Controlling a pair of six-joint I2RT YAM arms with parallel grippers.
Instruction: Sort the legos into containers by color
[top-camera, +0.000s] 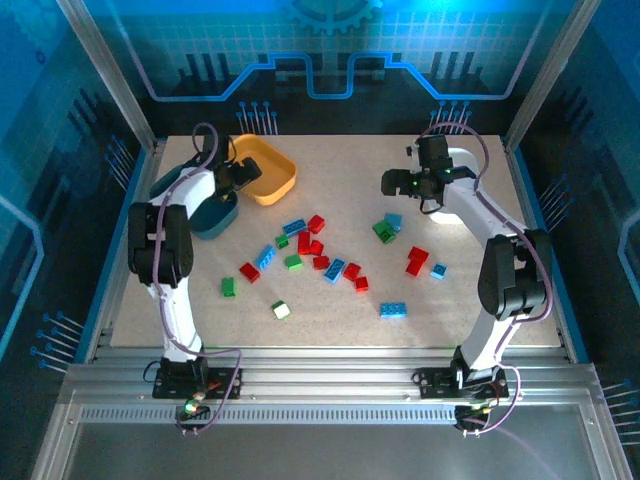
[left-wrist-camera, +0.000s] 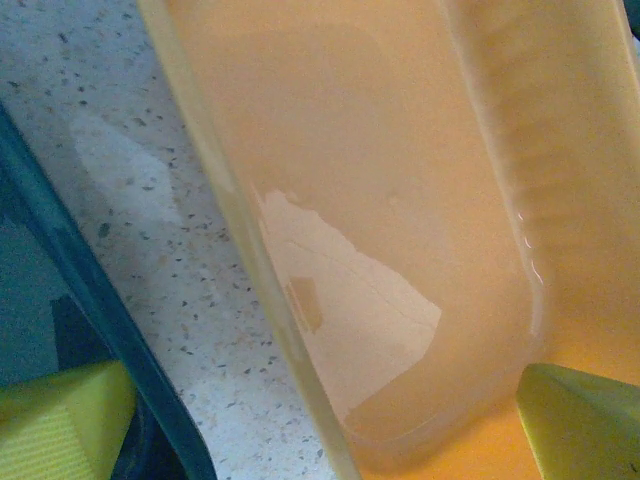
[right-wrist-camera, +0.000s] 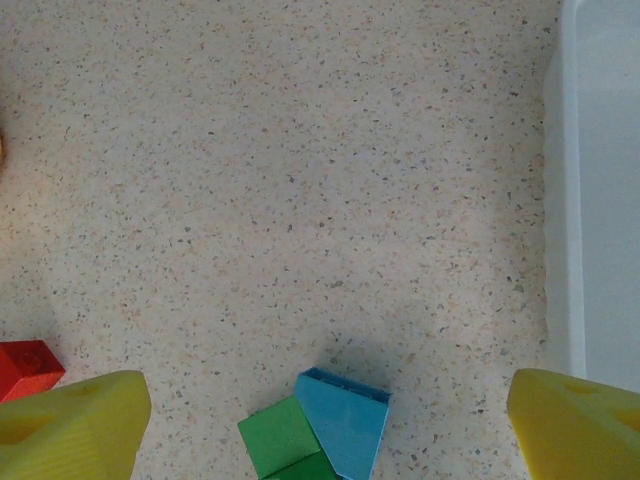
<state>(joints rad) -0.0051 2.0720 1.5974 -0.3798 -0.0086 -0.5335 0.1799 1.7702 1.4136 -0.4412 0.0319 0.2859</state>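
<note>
Red, green and light blue legos lie scattered over the middle of the table, among them a red one (top-camera: 316, 223), a green one (top-camera: 228, 287) and a blue one (top-camera: 393, 310). My left gripper (top-camera: 245, 172) (left-wrist-camera: 320, 430) is open and straddles the near rim of the orange-yellow container (top-camera: 268, 170) (left-wrist-camera: 400, 150), one finger over the dark teal container (top-camera: 205, 215) (left-wrist-camera: 40, 300). My right gripper (top-camera: 392, 184) (right-wrist-camera: 325, 425) is open above a blue lego (right-wrist-camera: 348, 418) touching a green lego (right-wrist-camera: 280, 440). The white container (right-wrist-camera: 600, 190) lies to its right.
A red lego (right-wrist-camera: 28, 366) sits beside my right gripper's left finger. The speckled tabletop (top-camera: 330, 180) is bare between the two arms at the back. Metal frame posts and blue walls surround the table.
</note>
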